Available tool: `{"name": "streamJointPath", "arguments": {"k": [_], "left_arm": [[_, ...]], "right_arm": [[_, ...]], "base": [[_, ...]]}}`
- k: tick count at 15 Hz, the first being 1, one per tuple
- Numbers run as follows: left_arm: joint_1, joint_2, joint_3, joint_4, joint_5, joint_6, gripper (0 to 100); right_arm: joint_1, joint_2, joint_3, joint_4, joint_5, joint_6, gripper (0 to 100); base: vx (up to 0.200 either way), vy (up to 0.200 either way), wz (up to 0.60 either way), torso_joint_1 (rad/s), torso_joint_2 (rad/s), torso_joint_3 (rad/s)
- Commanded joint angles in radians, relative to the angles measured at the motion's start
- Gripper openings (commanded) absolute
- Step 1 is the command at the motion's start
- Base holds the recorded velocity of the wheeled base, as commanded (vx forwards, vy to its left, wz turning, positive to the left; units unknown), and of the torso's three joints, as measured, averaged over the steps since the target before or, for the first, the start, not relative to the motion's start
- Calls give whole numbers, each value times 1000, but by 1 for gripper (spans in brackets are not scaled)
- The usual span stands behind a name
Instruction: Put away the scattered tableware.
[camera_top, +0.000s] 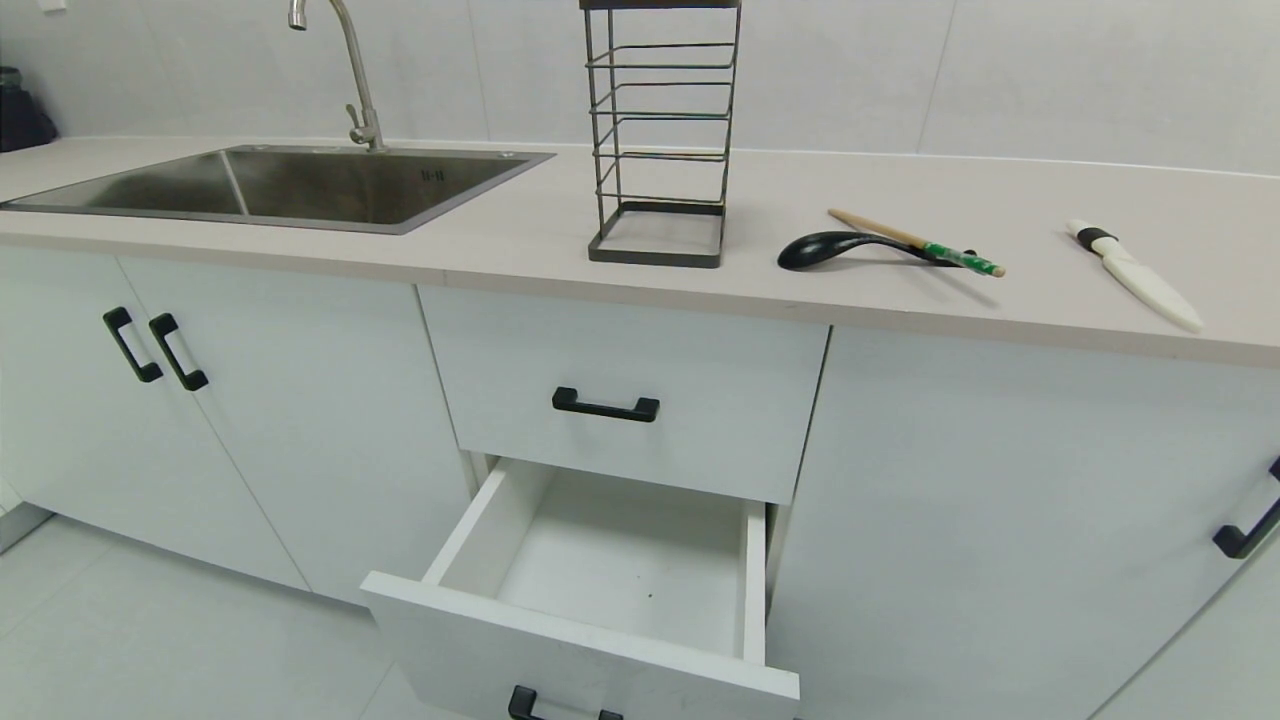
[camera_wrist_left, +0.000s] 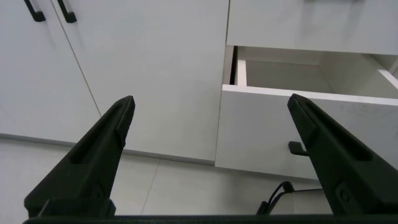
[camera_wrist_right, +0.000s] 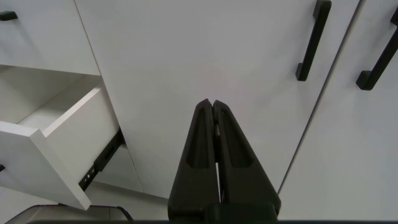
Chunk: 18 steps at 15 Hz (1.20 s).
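Up on the pale kitchen counter (camera_top: 500, 240) the shiny black spoon (camera_top: 820, 250) lies 9-to-3, at 1 o'clock from the pulled-out white drawer (camera_top: 590, 622), likely nearer the empty, pinched-together right gripper (camera_wrist_right: 212, 106) than the wide-spread left gripper (camera_wrist_left: 211, 102).

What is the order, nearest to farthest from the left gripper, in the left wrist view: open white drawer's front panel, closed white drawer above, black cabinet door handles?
1. Open white drawer's front panel: pulled toward the left gripper.
2. Closed white drawer: above, set back.
3. Black cabinet door handles: farthest, robot's left.

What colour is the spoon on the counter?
The spoon is black; head view shows it best.
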Motion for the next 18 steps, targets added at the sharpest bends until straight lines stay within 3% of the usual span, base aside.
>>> {"name": "streamJointPath", "arguments": {"k": [1,3,8,18], "left_arm": [[0,1,0,0,0,1,100],[0,1,0,0,0,-2,100],[0,1,0,0,3,-4,100],[0,1,0,0,7,-5,100]], "right_arm": [[0,2,0,0,1,0,0],[0,2,0,2,0,2,0],[0,2,0,2,1,2,0],[0,2,0,0,0,2,0]], "base": [[0,0,0,0,0,0],[0,0,0,0,0,0],[0,-200,0,4,2,-1],[0,0,0,32,-30,-6]]}}
